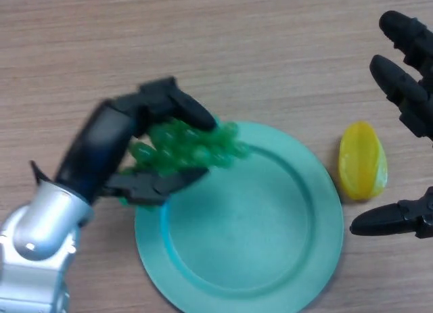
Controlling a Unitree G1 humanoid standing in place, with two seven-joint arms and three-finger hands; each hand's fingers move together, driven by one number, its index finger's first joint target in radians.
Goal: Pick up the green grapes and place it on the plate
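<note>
left hand (111, 147) clasps green grapes (196, 147) over plate (298, 259) rim | right hand (406, 90) spread (idle)

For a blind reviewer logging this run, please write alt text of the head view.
The left hand holds a bunch of green grapes over the rim of a round teal plate. The right hand hangs open by a yellow fruit on the wooden table.

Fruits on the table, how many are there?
2. The green grapes are in the left hand, over the left rim of the plate. The yellow fruit lies on the table right of the plate, by the open right hand.
</note>
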